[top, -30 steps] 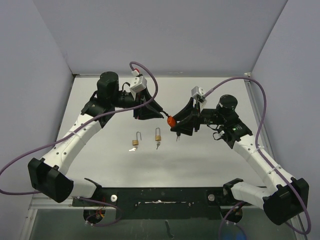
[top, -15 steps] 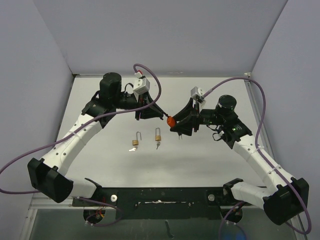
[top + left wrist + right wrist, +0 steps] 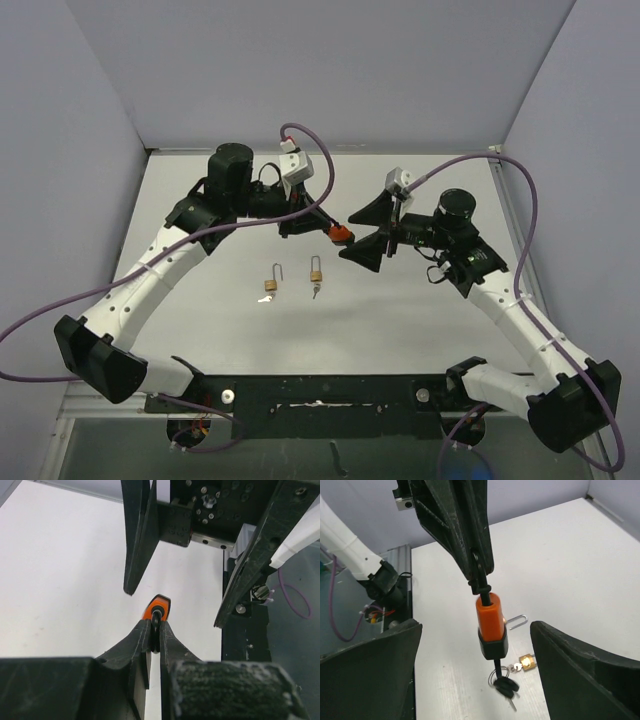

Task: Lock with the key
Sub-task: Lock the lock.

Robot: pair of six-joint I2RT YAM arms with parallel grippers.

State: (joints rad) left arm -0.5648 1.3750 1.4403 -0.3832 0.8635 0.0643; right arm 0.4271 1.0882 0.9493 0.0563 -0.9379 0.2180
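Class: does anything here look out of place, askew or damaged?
Nothing looks damaged. One oddity: the orange padlock hangs in mid-air, pinched by its top end in the left gripper, with its keys dangling below.

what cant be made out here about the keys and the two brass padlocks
- Left wrist view: fingers of the left gripper hide the keys under the orange padlock; no brass padlock in frame.
- Right wrist view: one padlock shows only its shackle, body behind the orange padlock; a finger of the right gripper cuts off the other padlock.
- Top view: both padlocks' keyholes are too small to see.
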